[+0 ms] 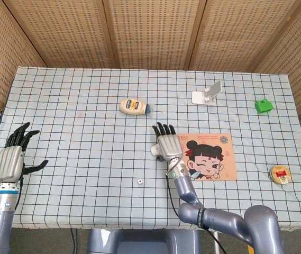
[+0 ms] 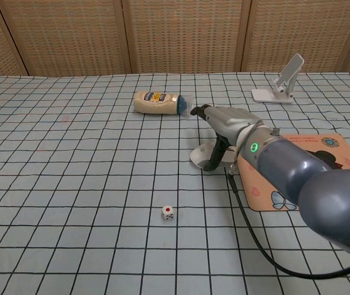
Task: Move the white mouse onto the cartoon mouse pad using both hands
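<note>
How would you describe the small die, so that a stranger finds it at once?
Start at the cartoon mouse pad on the checked tablecloth. Go toward the table's near edge, left of the right hand. There the die sits alone: a tiny white cube with a red dot, much smaller than the mayonnaise bottle.

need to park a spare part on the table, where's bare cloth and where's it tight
Widest bare cloth: between the left hand and the mayonnaise bottle. Another bare patch lies between the phone stand and the green block. Crowded: the right hand over the white mouse, against the cartoon mouse pad, with the die nearby.
</note>
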`<move>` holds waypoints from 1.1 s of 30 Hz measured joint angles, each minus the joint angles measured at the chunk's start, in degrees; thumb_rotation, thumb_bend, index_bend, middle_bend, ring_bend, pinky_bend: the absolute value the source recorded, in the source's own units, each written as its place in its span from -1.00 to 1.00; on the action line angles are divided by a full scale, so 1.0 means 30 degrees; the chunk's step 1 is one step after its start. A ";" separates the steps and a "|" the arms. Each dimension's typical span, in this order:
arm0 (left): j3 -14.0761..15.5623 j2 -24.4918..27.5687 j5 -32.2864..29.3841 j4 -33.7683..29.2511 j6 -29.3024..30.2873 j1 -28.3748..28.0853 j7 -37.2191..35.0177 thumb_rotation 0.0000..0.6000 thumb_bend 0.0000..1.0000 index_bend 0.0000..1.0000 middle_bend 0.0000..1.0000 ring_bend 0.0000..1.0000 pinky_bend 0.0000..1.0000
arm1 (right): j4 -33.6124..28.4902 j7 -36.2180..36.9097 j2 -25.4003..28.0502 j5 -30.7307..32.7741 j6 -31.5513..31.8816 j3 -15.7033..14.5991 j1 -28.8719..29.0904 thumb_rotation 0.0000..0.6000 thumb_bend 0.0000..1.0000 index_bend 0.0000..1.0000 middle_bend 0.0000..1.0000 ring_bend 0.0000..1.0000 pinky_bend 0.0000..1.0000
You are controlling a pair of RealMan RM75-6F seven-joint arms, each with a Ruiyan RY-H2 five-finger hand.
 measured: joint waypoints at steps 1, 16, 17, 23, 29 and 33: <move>-0.0005 0.0015 -0.0002 -0.0018 -0.0017 0.0005 -0.0015 1.00 -0.66 -0.64 -1.00 -1.00 -0.84 | 0.0029 -0.0111 -0.0007 0.0050 -0.0027 -0.0002 0.0023 1.00 -0.58 -0.88 -1.00 -1.00 -1.00; 0.0037 0.0234 0.0039 -0.0322 -0.0440 0.0032 -0.0204 1.00 -0.66 -0.63 -1.00 -1.00 -0.83 | 0.0500 -0.1358 -0.0051 0.0805 0.0045 -0.0148 -0.0028 1.00 -0.31 -0.23 -0.43 -0.71 -0.88; 0.0035 0.0249 0.0035 -0.0344 -0.0451 0.0033 -0.0200 1.00 -0.66 -0.63 -1.00 -1.00 -0.83 | 0.0528 -0.1329 -0.0055 0.0797 0.0005 -0.0165 -0.0037 1.00 -0.30 -0.22 -0.43 -0.71 -0.87; -0.0022 0.0259 -0.0024 -0.0356 -0.0464 0.0056 -0.0211 1.00 -0.66 -0.63 -1.00 -1.00 -0.83 | 0.0658 -0.0971 -0.0072 0.0360 -0.0043 -0.0291 -0.0082 1.00 -0.28 -0.04 -0.26 -0.56 -0.60; -0.0059 0.0231 -0.0039 -0.0303 -0.0495 0.0058 -0.0240 1.00 -0.66 -0.63 -1.00 -1.00 -0.83 | 0.0455 -0.0230 0.0174 -0.0818 0.0155 -0.0647 -0.0301 1.00 -0.27 0.25 0.02 -0.25 -0.28; -0.0077 0.0203 -0.0024 -0.0264 -0.0476 0.0063 -0.0216 1.00 -0.66 -0.63 -1.00 -1.00 -0.83 | -0.0182 0.0094 0.0699 -0.1474 0.0336 -0.0976 -0.0596 1.00 -0.26 0.32 0.07 -0.18 -0.21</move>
